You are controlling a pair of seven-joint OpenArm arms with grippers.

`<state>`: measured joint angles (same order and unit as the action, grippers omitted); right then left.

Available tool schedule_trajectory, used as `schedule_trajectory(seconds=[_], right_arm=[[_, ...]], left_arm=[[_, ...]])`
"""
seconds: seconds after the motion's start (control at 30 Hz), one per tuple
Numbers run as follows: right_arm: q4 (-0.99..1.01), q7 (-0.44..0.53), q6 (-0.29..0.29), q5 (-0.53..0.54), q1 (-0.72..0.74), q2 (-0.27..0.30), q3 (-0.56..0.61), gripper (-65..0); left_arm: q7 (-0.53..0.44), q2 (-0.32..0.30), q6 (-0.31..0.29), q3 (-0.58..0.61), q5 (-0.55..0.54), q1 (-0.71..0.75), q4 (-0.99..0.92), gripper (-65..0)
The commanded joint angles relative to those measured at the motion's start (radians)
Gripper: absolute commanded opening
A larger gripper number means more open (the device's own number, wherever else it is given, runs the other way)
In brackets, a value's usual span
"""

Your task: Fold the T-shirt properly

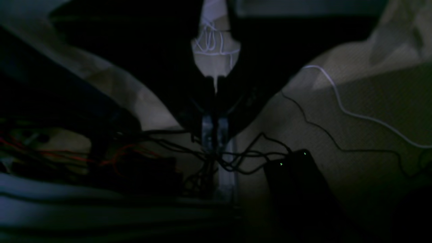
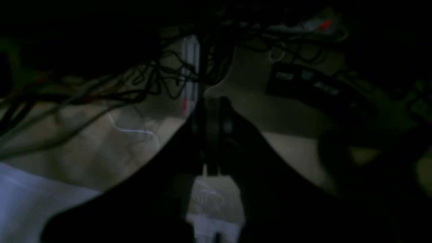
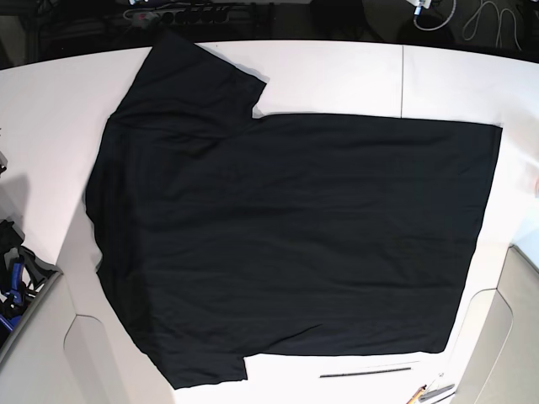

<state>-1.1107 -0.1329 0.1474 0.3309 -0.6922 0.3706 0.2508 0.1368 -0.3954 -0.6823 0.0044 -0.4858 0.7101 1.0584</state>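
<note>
The black T-shirt (image 3: 295,227) lies spread flat on the white table (image 3: 337,71) in the base view. Its sleeves are at the left, one at the top (image 3: 198,71) and one at the bottom (image 3: 202,366), and its hem is at the right. No collar mark shows. Neither gripper touches it. The left wrist view is dim: my left gripper (image 1: 214,133) is shut and empty, hanging over a floor with cables. The right wrist view is dim too: my right gripper (image 2: 212,111) is shut and empty. A dark arm part (image 3: 13,269) shows at the base view's left edge.
A thin dark rod (image 3: 366,371) and a pencil (image 3: 429,392) lie near the table's front edge. A power strip (image 3: 177,14) and cables (image 3: 472,17) sit behind the table. A black box (image 1: 297,175) and a white cable (image 1: 354,114) lie on the floor.
</note>
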Motion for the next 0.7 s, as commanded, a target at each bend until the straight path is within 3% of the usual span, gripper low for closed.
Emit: schedule_trajectory(seconds=[0.0, 0.27, 0.47, 0.57, 0.67], right_arm=[[-0.058, 0.008, 0.017, 0.006, -0.060, 0.021, -0.002, -65.0], [-0.540, 0.001, 0.017, 0.022, -0.377, 0.078, -0.097, -65.0], [-0.835, -0.060, 0.017, 0.158, -0.499, 0.080, -0.220, -65.0], [-0.940, -0.086, 0.016, 0.213, -0.505, 0.068, -0.288, -65.0], [-1.024, -0.093, 0.015, 0.241, -0.488, 0.012, -0.368, -65.0]], left_arm=[[0.019, -0.021, -0.016, -0.012, -0.022, 0.040, 0.037, -65.0], [0.186, -0.068, -0.016, -0.208, -0.221, 0.218, 0.283, -65.0], [0.308, -0.073, -0.016, -0.379, -0.370, 0.304, 0.470, -65.0], [0.382, -0.073, -0.016, -0.443, -0.465, 0.326, 0.558, -65.0], [0.444, -0.073, -0.016, -0.494, -0.549, 0.326, 0.615, -65.0]])
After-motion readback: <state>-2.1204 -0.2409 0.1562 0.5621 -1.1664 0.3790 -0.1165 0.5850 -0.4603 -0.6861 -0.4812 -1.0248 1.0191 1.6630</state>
